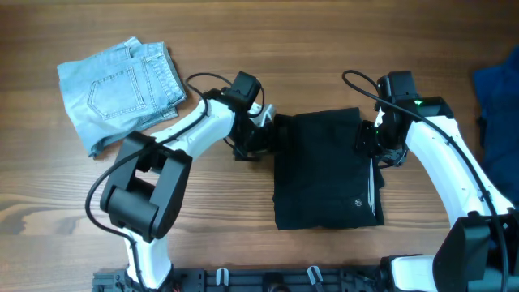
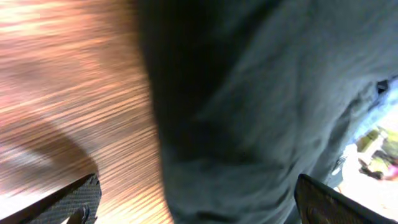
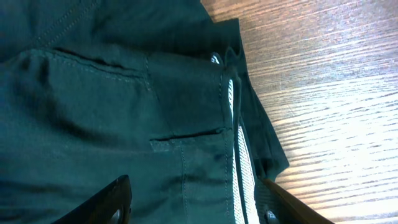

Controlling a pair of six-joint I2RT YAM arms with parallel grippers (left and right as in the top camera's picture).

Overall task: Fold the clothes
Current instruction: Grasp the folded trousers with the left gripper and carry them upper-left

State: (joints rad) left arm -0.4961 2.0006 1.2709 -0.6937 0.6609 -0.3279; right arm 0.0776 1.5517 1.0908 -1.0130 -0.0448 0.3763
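Note:
The clothes, a pair of black shorts (image 1: pixel 324 170), lie folded into a flat rectangle at the middle of the table. My left gripper (image 1: pixel 261 131) is at their upper left edge. In the left wrist view it (image 2: pixel 199 205) stands wide open, with the dark cloth (image 2: pixel 261 106) and bare wood between its fingers. At the upper right edge is my right gripper (image 1: pixel 375 146). In its own wrist view its jaws (image 3: pixel 198 205) stand apart, open over the shorts' side edge (image 3: pixel 186 124), where a pale lining strip (image 3: pixel 239 162) and a stitched pocket slit show. Nothing is pinched.
A light-blue denim garment (image 1: pixel 122 89) lies folded at the back left. A royal-blue cloth (image 1: pixel 499 89) shows at the right edge. Wooden tabletop (image 1: pixel 65 203) surrounds the shorts.

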